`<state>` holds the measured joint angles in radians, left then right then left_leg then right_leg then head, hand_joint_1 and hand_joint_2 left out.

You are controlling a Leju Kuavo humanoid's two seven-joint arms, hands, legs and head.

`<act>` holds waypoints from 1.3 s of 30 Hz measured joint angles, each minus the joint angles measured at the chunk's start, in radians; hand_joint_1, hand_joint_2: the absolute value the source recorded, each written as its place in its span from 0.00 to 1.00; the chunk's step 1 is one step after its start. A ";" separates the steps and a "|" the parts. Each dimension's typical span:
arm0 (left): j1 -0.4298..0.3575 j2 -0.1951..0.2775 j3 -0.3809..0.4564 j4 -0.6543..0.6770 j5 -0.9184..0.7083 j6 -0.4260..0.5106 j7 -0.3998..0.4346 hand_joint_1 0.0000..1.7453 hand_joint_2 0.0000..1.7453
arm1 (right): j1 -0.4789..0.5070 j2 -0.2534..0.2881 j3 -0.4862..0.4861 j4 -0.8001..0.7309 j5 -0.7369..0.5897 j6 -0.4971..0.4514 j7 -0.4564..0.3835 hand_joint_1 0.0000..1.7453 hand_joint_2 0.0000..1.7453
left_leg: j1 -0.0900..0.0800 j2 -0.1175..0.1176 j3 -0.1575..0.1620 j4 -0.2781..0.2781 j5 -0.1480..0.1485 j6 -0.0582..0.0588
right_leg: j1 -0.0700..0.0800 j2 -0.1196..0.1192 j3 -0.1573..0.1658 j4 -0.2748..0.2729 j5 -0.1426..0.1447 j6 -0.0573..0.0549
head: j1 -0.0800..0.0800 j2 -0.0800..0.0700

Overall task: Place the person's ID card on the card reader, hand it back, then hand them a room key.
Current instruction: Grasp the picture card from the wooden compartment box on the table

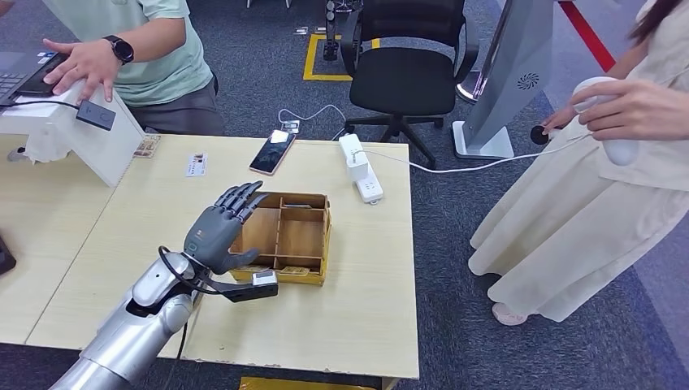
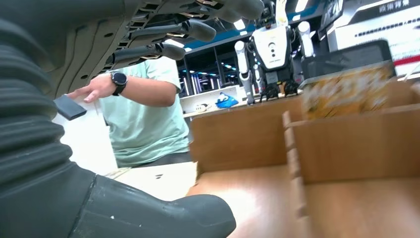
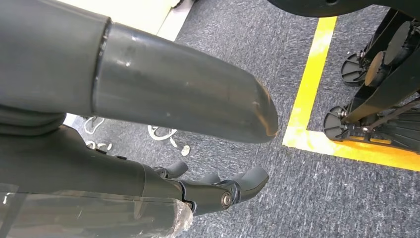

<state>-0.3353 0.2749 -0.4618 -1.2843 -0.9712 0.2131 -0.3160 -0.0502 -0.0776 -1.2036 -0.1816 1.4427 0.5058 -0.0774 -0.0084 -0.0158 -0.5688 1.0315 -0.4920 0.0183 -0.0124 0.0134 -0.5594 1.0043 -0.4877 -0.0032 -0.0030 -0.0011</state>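
My left hand (image 1: 218, 231) hovers over the left side of a wooden divided box (image 1: 327, 236) on the table, fingers spread and nothing in it. In the left wrist view that hand's fingers (image 2: 183, 29) and thumb (image 2: 148, 213) frame the wooden box (image 2: 237, 134), whose near compartment is bare. A small card (image 1: 196, 165) lies on the table beyond the box. A dark card reader (image 1: 96, 114) is fixed on a white stand at the far left. My right hand (image 3: 124, 168) hangs over grey carpet, holding nothing, fingers apart.
A person in a green shirt (image 1: 154, 49) sits behind the stand with a hand on a laptop. Another person in a beige dress (image 1: 585, 203) stands at the right. A phone (image 1: 272, 151), a white power strip (image 1: 360, 166) and an office chair (image 1: 406, 73) are beyond the box.
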 joint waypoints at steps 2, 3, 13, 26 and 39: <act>0.002 -0.020 0.008 -0.012 0.000 0.002 -0.002 0.00 1.00 | 0.000 0.001 0.000 0.000 0.000 0.000 0.000 0.00 0.00 | 0.000 0.000 0.000 0.000 0.000 0.000 | 0.000 0.000 0.000 0.000 0.000 0.000 | 0.000 0.000; 0.004 -0.029 0.014 -0.019 0.001 0.005 -0.005 0.00 1.00 | 0.000 0.001 0.000 0.000 0.000 0.000 0.000 0.00 0.00 | 0.000 0.000 0.000 0.000 0.000 0.000 | 0.000 0.000 0.000 0.000 0.000 0.000 | 0.000 0.000; 0.040 -0.144 0.081 -0.108 -0.067 0.077 0.009 0.00 1.00 | 0.001 0.004 -0.001 0.000 -0.003 -0.003 0.002 0.00 0.00 | 0.000 0.000 0.000 0.000 0.000 0.000 | 0.000 0.000 0.000 0.000 0.000 0.000 | 0.000 0.000; 0.101 -0.186 0.185 -0.159 -0.106 0.107 0.019 0.00 0.25 | 0.007 0.008 -0.019 -0.001 -0.018 -0.010 0.003 0.00 0.00 | 0.000 0.000 0.000 0.000 0.000 0.000 | 0.000 0.000 0.000 0.000 0.000 0.000 | 0.000 0.000; 0.153 -0.143 0.216 -0.163 -0.070 0.062 -0.035 0.00 0.00 | 0.013 0.009 -0.025 -0.002 -0.019 -0.012 0.003 0.00 0.00 | 0.000 0.000 0.000 0.000 0.000 0.000 | 0.000 0.000 0.000 0.000 0.000 0.000 | 0.000 0.000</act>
<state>-0.1818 0.1318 -0.2453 -1.4477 -1.0409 0.2751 -0.3510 -0.0377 -0.0690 -1.2284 -0.1831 1.4237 0.4935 -0.0749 -0.0081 -0.0159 -0.5692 1.0314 -0.4920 0.0182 -0.0122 0.0131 -0.5598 1.0043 -0.4877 -0.0032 -0.0031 -0.0010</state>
